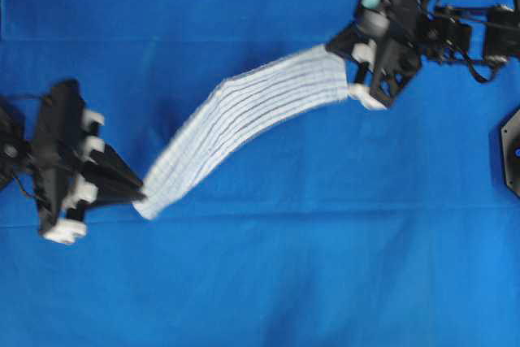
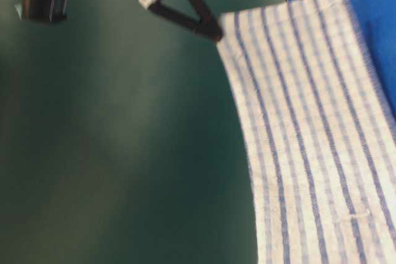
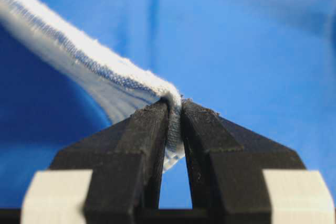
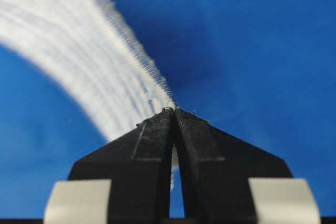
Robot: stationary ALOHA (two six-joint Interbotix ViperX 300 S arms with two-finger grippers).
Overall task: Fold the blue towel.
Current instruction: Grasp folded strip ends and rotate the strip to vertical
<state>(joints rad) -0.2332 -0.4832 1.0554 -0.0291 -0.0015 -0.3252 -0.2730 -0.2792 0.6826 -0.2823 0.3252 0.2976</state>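
At the left of the overhead view, the left pincer [image 1: 140, 194] is pressed together on the lower-left corner of the blue towel [image 1: 244, 115]. Its wrist view shows the black fingers [image 3: 149, 140] pinching a bunched hem of the white, blue-striped cloth between them. From there the towel runs as a long, narrow band up and to the right, sagging slightly in a curve above the blue desk [image 1: 268, 282] sheet. Its far end is at the right pincer [image 1: 351, 79], in the upper right, which is also shut on the cloth; the right wrist view shows the fingertips [image 4: 157, 135] meeting on the towel's edge, with the fabric streaming off to the upper left. In the table-level view the towel hangs as a broad striped sheet, one top corner gripped by a black pincer.
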